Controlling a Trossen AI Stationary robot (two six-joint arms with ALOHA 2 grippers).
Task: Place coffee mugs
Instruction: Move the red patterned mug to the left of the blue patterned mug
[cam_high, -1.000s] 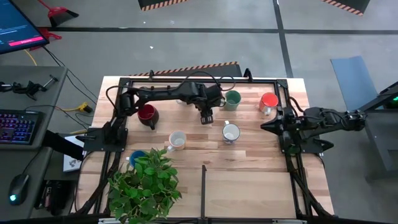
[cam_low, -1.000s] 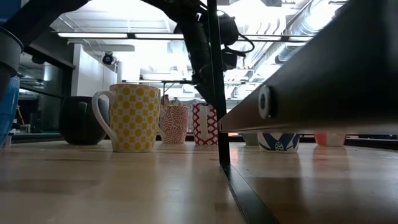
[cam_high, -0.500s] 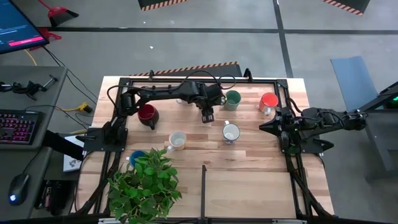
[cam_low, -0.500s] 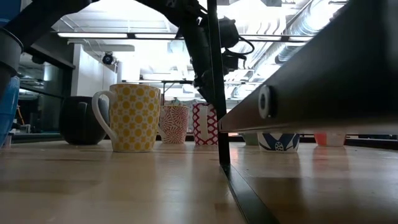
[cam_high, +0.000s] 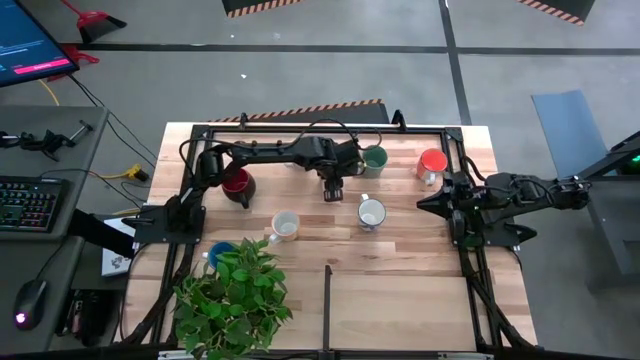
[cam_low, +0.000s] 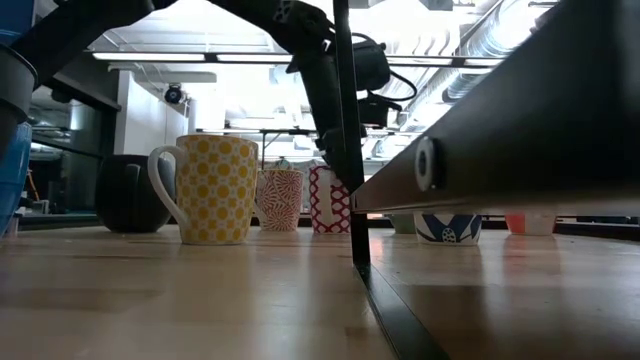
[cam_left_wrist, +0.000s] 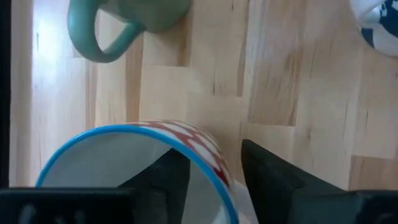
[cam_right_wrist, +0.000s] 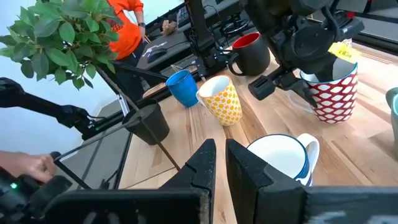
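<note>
My left gripper (cam_high: 333, 187) points down over a red-and-white patterned mug with a blue rim (cam_left_wrist: 143, 162), which stands upright on its base mid-table (cam_low: 327, 200). The gripper (cam_left_wrist: 214, 168) is open. One finger is inside the mug and one outside, astride the rim, and I see no touch. The other mugs stand on the table: dark with a red inside (cam_high: 237, 183), green (cam_high: 374, 158), orange (cam_high: 432, 163), white with blue (cam_high: 372, 212), yellow-dotted (cam_high: 285, 225), blue (cam_high: 220, 253). My right gripper (cam_high: 425, 203) waits shut at the table's right edge.
A leafy potted plant (cam_high: 235, 295) stands at the near left corner, beside the blue mug. A black frame runs round the table and a rail (cam_high: 327, 300) crosses its near half. Another red-patterned mug (cam_low: 280, 198) stands beside the one under my left gripper.
My left arm has straightened a little and its wrist has shifted slightly toward the table's right above the red-and-white mug. The mug has stayed standing where it was.
</note>
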